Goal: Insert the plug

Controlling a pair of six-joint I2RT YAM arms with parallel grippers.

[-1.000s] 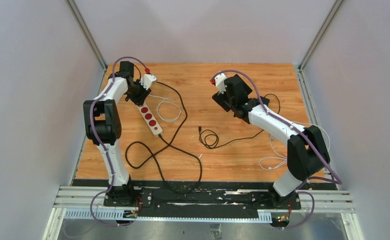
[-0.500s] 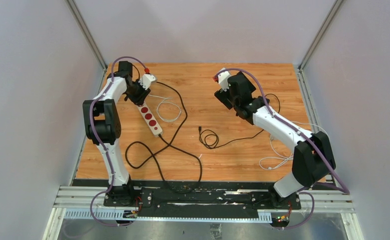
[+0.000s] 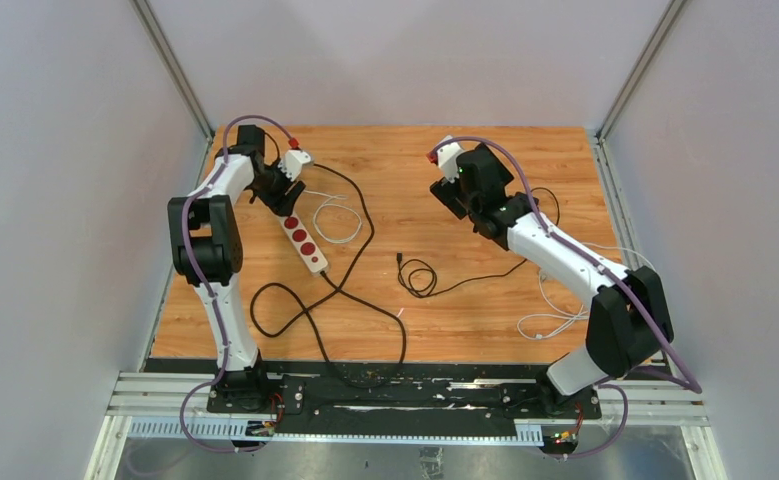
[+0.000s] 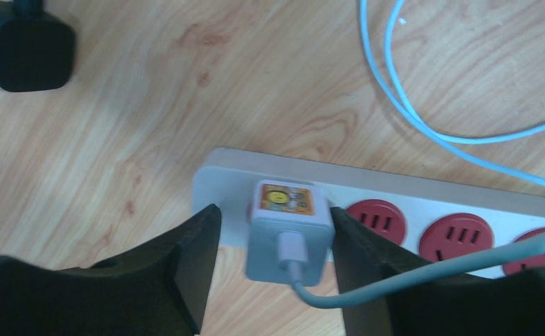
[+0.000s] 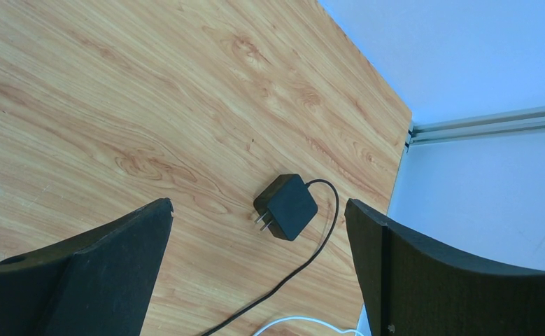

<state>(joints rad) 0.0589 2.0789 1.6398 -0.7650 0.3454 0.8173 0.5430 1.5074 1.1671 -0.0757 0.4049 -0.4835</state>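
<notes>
Left tool (image 4: 275,220) open, fingers (image 4: 185,280) straddling the white square plug (image 4: 287,231), which sits in the end socket of the white power strip with red sockets (image 4: 423,203). One finger touches the plug, the other stands just off it. Bare wooden surface (image 4: 150,105) ahead of the tool. Right tool (image 5: 259,208) spread wide, holding nothing, above a black charger block (image 5: 288,208) near the surface's edge.

Power strip (image 3: 303,240) lies on table (image 3: 445,200) at left, running diagonally from far-left toward centre. Plug (image 4: 288,227) sits in its far end socket, between left gripper (image 4: 273,213) fingers. Loose cable (image 3: 337,222) just right of strip, coiled cable (image 3: 420,275) at table centre, adapter (image 5: 286,207) on table close to its edge by the wall
</notes>
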